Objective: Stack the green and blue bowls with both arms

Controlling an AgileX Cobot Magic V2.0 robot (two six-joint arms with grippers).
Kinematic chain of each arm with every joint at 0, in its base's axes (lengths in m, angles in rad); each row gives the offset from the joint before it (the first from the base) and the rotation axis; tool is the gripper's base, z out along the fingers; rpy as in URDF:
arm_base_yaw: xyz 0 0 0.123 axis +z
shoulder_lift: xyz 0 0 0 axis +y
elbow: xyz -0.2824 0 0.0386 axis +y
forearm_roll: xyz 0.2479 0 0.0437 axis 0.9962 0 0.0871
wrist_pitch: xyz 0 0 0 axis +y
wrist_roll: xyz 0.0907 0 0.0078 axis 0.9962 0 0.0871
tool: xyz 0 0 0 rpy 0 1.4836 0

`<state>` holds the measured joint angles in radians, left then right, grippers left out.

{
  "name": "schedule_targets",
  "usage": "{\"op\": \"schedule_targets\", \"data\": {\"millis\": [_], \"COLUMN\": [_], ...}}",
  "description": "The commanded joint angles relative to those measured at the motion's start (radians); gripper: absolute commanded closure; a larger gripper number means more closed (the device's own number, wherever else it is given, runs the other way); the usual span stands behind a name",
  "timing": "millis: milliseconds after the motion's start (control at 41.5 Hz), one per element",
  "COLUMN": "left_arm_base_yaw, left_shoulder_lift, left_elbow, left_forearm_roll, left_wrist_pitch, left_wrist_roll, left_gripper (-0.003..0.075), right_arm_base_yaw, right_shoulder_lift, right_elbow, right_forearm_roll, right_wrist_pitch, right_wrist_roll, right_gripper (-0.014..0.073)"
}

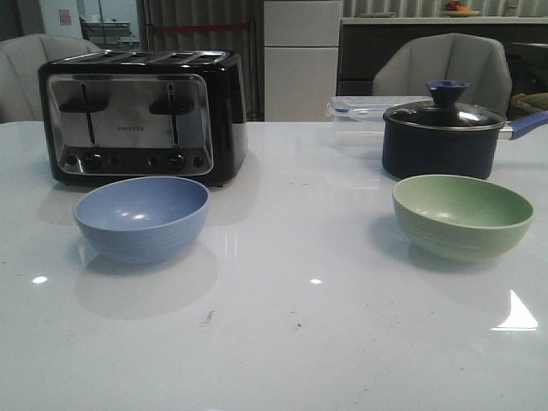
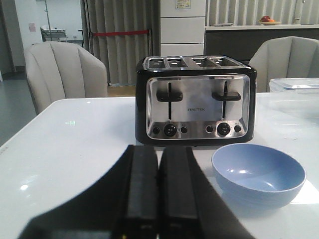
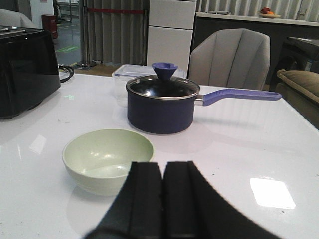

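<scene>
Glossy white table, office-type room behind w/ padded grey chairs, a white cabinet centre back and a curtain upper left of the front view. Ceiling lights glare off the tabletop.

Blue bowl sits upright at left-centre of the front view, just in front of the black and chrome toaster, small gap between them. Green bowl sits upright at right-centre, well apart from the blue one, just in front of the navy pot w/ its glass lid and blue knob on. Pot handle sticks out to the right edge. A clear plastic box sits behind the pot. Both bowls empty.

Neither arm shows in the front view. In the left wrist view, the left gripper fills the bottom centre, fingers pressed together w/ only a thin seam between, nothing held; blue bowl lower right of that frame, toaster beyond. In the right wrist view, the right gripper is the same: fingers together, holding nothing, green bowl just left of it, pot behind.
</scene>
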<state>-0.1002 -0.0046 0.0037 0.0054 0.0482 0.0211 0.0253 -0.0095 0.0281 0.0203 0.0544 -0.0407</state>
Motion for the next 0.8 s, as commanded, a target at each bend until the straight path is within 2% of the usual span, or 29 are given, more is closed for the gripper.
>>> {"op": "schedule_targets", "data": {"millis": [0, 579, 772], "left_arm_base_yaw": [-0.006, -0.006, -0.006], "left_shoulder_lift": [-0.02, -0.02, -0.02], "left_elbow": [0.004, 0.004, -0.002], "left_forearm_roll": [-0.005, -0.005, -0.005], "left_wrist_pitch": [-0.088, -0.088, -0.167], "left_wrist_roll": [-0.003, -0.003, -0.003], "left_gripper": [0.0627, 0.0627, 0.0627], "right_arm_base_yaw": [-0.004, -0.004, -0.004], "right_shoulder_lift": [-0.02, -0.02, -0.02], "right_elbow": [-0.004, -0.004, -0.01], "right_forearm_roll": [0.007, 0.007, 0.014], "right_wrist_pitch": [-0.094, -0.117, -0.179], "right_wrist_roll": [0.001, 0.001, 0.001], "right_gripper": [0.0541, 0.0541, 0.0541]}}
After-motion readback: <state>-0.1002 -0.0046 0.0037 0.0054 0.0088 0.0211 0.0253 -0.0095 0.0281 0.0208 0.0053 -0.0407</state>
